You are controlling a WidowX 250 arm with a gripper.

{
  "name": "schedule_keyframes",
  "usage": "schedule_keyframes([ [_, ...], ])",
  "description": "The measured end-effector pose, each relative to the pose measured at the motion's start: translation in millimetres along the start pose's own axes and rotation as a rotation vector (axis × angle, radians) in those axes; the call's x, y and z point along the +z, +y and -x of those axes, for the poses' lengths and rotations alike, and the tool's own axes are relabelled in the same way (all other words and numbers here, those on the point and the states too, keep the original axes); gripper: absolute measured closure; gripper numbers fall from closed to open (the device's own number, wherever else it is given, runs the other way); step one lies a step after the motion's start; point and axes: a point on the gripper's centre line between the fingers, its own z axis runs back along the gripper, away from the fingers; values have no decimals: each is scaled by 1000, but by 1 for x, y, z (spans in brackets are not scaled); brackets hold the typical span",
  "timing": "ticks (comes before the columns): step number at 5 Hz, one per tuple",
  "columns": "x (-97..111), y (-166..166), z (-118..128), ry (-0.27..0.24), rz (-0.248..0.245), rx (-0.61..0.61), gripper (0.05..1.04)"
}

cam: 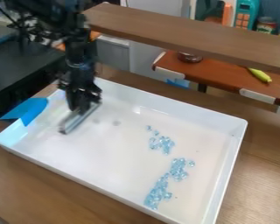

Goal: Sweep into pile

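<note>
The brown wooden tabletop lies nearest the camera, running under the near wall of a large white rectangular plastic tray. My black two-finger gripper hangs over the far left part of the tray as the camera sees it, with a narrow grey straight-edged bar directly below it, set aslant. The join between us is dark and blurred, so I cannot tell whether my gripper is spread, pressed together or pinching the bar.

The small clear pale-blue beads are inside the tray, right of me in the view and well apart from the bar. They lie in an uneven string: a loose patch with a couple of strays at its farther end, then a gap, then a denser clump that trails into a long cluster near the tray's near wall. Some beads in these clusters touch one another.

A bright blue flat piece lies over the tray's rim at the left of the view. Beyond the tray, a long brown wooden board crosses above a reddish-brown shelf with pale end pieces. On that shelf I see a dark red round object and a slender yellow-green object, well apart from each other.
</note>
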Motion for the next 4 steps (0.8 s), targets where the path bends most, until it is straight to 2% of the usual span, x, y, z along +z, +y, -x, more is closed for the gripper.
schedule_keyframes([
  [1, 0, -37, -8, 4, 15, -54, 758],
  [2, 4, -70, -14, 9, 54, -83, 758],
  [3, 5, -104, -19, -4, 67, -164, 758],
  [4, 5, -111, -18, -36, 67, -207, 758],
])
